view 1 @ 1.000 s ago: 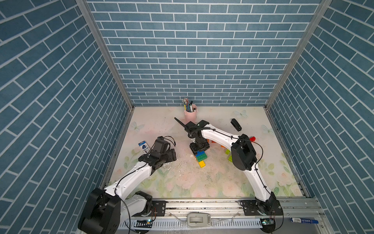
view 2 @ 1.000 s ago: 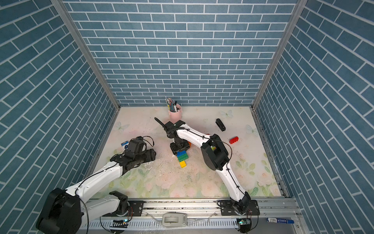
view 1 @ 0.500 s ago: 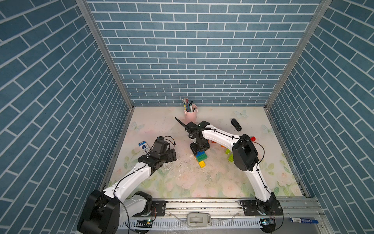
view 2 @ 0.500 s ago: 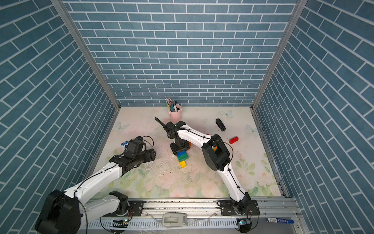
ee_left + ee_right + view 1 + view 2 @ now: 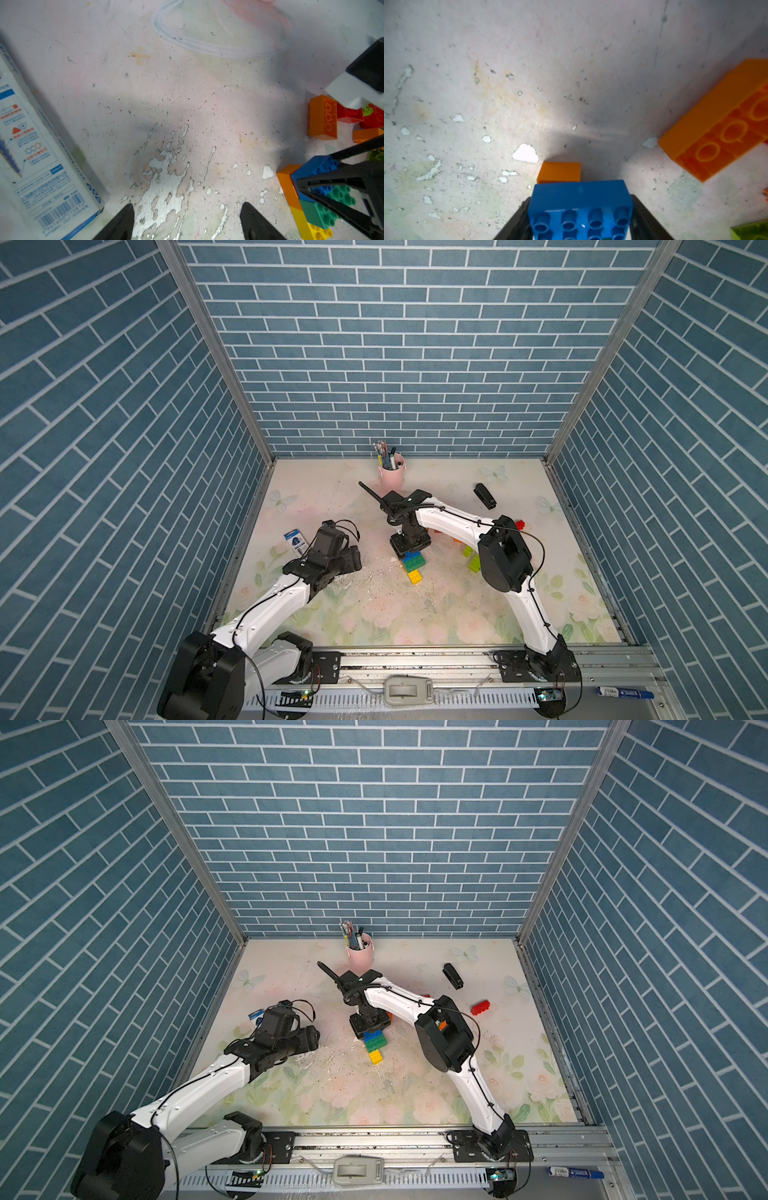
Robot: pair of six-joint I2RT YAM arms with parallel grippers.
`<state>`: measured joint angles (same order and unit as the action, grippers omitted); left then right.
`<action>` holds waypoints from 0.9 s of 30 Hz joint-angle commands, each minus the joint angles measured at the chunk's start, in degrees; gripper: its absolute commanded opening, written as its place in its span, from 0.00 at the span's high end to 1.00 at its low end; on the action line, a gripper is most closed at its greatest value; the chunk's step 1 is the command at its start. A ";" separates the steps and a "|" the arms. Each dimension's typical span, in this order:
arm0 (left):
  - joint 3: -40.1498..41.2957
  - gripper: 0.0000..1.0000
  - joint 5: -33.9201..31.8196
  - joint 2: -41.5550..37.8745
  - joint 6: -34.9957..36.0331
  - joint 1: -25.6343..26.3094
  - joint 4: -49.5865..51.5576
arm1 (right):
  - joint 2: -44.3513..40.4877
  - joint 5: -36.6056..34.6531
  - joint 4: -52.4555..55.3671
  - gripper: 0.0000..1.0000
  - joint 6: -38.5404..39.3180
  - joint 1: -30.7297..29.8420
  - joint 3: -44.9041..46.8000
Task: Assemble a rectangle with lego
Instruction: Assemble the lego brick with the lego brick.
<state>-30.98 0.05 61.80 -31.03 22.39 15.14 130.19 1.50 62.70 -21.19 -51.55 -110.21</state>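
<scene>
A short row of lego (image 5: 413, 566) lies mid-mat in both top views: blue, green and yellow bricks on orange and yellow ones (image 5: 291, 191). My right gripper (image 5: 409, 548) points down over its far end, shut on the blue brick (image 5: 580, 199), with a finger against each short end. An orange end (image 5: 559, 172) pokes out beyond the blue one. My left gripper (image 5: 187, 220) hangs open over bare scuffed mat, left of the row and holding nothing. Loose lego lies to the right: an orange brick on its side (image 5: 716, 133), lime ones (image 5: 473, 562) and a red one (image 5: 481, 1007).
A pink pen cup (image 5: 391, 475) stands at the back centre and a black stapler (image 5: 484, 495) lies at the back right. A blue-and-white box (image 5: 41, 155) lies beside the left gripper near the left wall. The right arm's elbow (image 5: 503, 558) hangs over the loose bricks.
</scene>
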 commanded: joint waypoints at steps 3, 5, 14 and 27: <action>0.09 0.18 -0.82 -1.32 0.78 0.16 0.85 | 7.07 -4.41 2.69 0.76 -1.66 -0.44 1.56; -0.16 0.18 -0.82 -1.56 0.80 0.16 1.19 | 6.23 -4.05 2.76 0.68 -1.74 -0.41 0.76; -0.21 0.18 -0.93 -2.52 0.79 0.26 1.74 | 5.06 -3.58 4.87 0.47 -1.53 -0.42 -3.11; -0.58 0.18 -0.93 -2.39 0.98 0.24 1.82 | 3.96 -2.52 5.59 0.26 -1.05 -0.46 -5.36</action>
<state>-30.98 -0.19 59.81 -30.79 22.44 15.99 132.49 0.14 66.41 -21.82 -51.75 -114.74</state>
